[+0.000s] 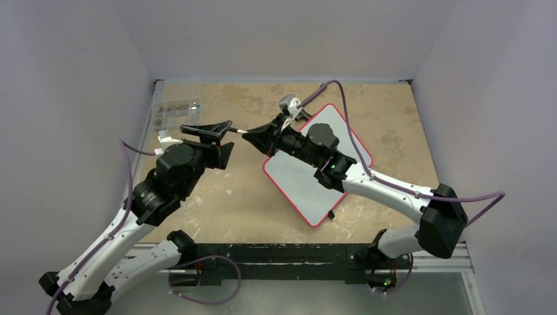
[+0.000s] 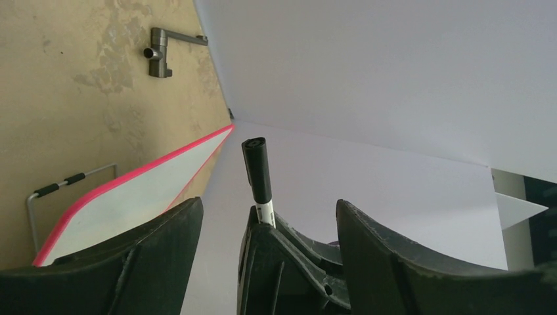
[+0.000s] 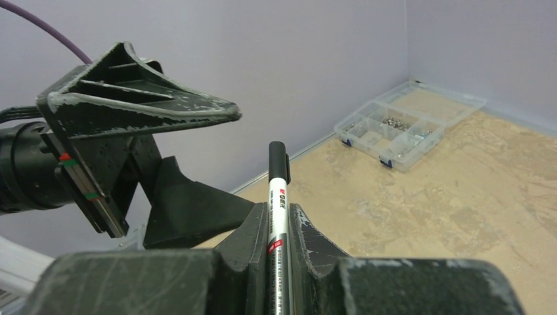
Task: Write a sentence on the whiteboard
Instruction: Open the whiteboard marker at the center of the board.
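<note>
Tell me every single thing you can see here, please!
whiteboard: one, pale grey-white with a red rim, flat on the table under the right arm; no writing shows.
marker: one, white body and black cap, clamped in the right gripper, cap end pointing at the left gripper.
plastic box: one, clear, with small bits in its compartments, at the table's far left corner.
small grey part: one, grey and white, by the whiteboard's far corner; cannot tell what it is.
table: one, tan and blotchy.
left gripper: one, black, open, its fingers either side of the cap, apart from it.
right gripper: one, black, shut on the marker.
</note>
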Robot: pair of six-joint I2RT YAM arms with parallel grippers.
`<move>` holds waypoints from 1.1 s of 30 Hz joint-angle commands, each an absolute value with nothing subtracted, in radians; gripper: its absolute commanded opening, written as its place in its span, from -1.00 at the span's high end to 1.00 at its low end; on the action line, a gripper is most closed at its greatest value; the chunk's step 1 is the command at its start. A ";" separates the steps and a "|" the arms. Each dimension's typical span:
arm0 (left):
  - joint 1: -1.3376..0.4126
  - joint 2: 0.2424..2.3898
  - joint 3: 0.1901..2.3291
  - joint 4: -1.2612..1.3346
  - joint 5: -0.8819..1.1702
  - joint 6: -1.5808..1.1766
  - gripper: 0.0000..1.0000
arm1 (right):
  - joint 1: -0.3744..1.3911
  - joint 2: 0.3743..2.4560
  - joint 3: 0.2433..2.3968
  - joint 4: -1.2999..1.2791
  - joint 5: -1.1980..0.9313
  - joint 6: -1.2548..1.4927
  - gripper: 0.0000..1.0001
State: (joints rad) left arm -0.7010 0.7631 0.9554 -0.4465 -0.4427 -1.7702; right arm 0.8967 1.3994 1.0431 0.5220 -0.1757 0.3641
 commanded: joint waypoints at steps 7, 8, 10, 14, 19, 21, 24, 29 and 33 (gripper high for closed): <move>-0.700 0.571 0.932 -0.498 -0.453 -1.457 -0.37 | 0.901 1.263 1.026 0.442 -0.305 0.249 1.00; -0.701 0.568 0.939 -0.521 -0.439 -1.433 -0.37 | 0.901 1.252 1.021 0.432 -0.321 0.241 1.00; -0.700 0.566 0.956 -0.561 -0.416 -1.417 -0.37 | 0.900 1.232 1.007 0.422 -0.342 0.224 1.00; -0.700 0.569 0.943 -0.523 -0.377 -1.423 -0.33 | 0.900 1.211 0.994 0.414 -0.355 0.205 1.00; -0.700 0.644 0.948 -0.450 -0.304 -1.444 -0.13 | 0.900 1.221 1.001 0.418 -0.371 0.204 1.00; -0.700 0.666 0.939 -0.410 -0.283 -1.460 -0.06 | 0.899 1.229 1.003 0.420 -0.374 0.203 1.00; -0.701 0.686 0.925 -0.370 -0.272 -1.483 0.02 | 0.901 1.237 1.005 0.420 -0.376 0.204 1.00; -0.700 0.695 0.915 -0.354 -0.285 -1.506 0.22 | 0.900 1.239 1.000 0.422 -0.385 0.200 1.00; -0.699 0.708 0.912 -0.342 -0.286 -1.519 0.63 | 0.900 1.245 0.993 0.433 -0.386 0.203 1.00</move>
State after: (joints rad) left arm -0.7010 0.7036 0.9176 -0.4091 -0.2913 -1.5032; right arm 0.8967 1.2491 1.0016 0.4034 -0.3618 0.2184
